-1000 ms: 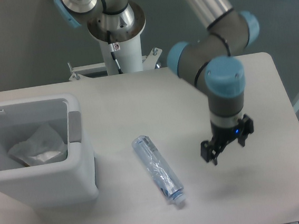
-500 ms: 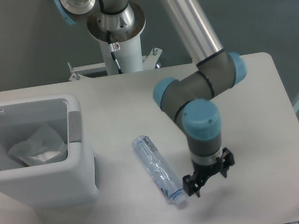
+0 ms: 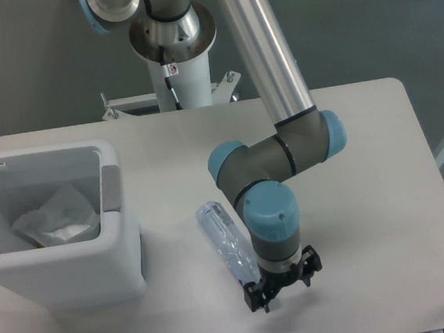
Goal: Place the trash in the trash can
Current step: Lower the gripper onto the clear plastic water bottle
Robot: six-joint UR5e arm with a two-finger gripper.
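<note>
One bottle (image 3: 224,237) | lower end under claw (image 3: 283,287) (wrist hides it)

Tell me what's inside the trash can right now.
The trash can holds a crumpled whitish wrapper, with its lid up. Its front wall hides the bottom.

This looks like a robotics lab or test cell. An industrial arm (image 3: 281,129) with blue joint caps rises from a white pedestal (image 3: 176,61) bolted beside a plain white tabletop (image 3: 379,167), on a bare grey floor (image 3: 31,67).
</note>
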